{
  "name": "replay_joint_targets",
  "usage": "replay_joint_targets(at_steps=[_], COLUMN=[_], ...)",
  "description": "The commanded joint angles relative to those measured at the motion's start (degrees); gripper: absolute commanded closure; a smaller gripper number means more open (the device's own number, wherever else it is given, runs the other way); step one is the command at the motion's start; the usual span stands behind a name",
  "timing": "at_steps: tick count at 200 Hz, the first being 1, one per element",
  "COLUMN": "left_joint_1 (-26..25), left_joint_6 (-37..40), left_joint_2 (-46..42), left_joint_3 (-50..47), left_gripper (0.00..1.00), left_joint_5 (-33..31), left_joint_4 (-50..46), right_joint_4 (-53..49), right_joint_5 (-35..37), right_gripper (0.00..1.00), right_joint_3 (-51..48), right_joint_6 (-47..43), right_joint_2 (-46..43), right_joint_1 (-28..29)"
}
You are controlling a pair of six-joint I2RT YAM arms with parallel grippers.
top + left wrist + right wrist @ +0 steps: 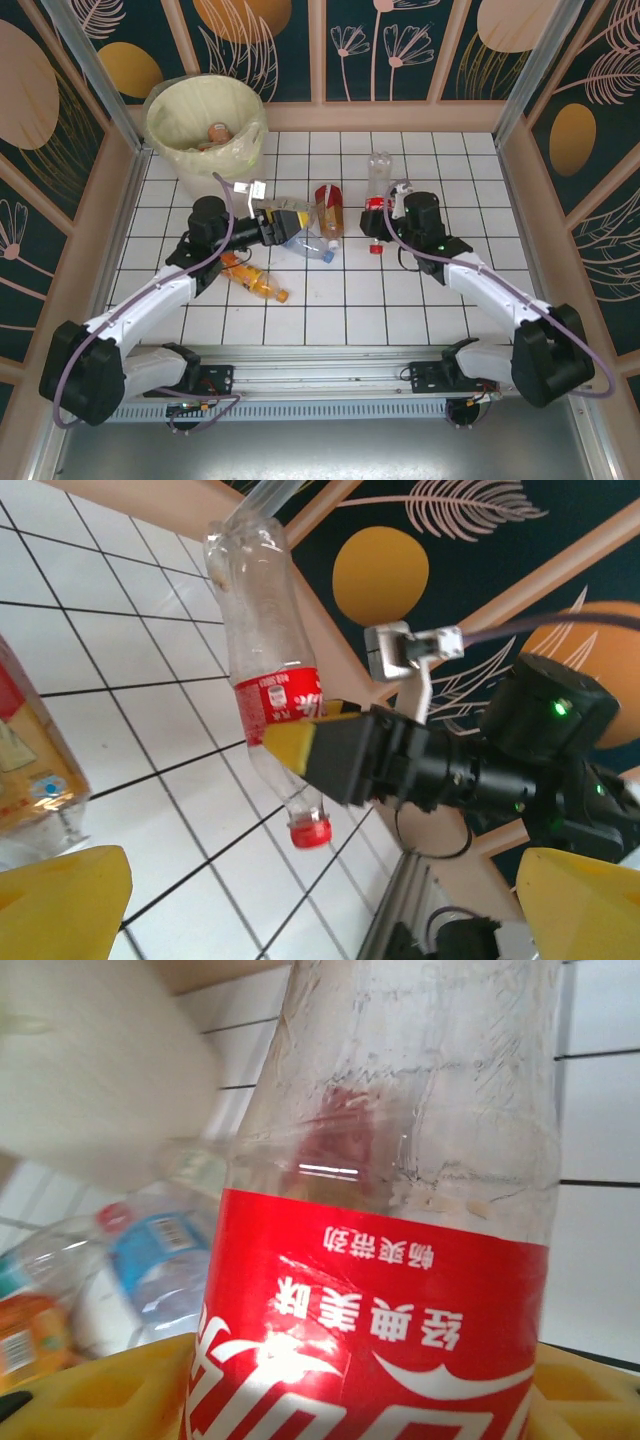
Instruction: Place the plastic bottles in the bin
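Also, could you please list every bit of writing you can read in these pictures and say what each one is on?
"经典美味": white on the red label of the clear bottle, upside down in the right wrist view.
"畅爽带劲": smaller line on the same label, as best I can tell.
White script at the frame's bottom edge: cut off, unreadable.
Blue-label bottle and orange bottle: print too blurred.
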Motion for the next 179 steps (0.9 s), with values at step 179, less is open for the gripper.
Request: replay_joint_targets(at_steps=[179], left_joint_1=[-6.0], left_joint_6=[-11.0], left_joint_2=[14.9], left_joint_3=[8.0], left_gripper=[0.41], left_joint_5=[0.0], left_joint_4=[20.2], right_joint_4=[4.5], right_joint_5=[-28.4], right_gripper=[0.41], right_joint_3=[0.3], right_joint_6=[-1.1], right_joint_2=[-4.0], right_joint_1=[9.2])
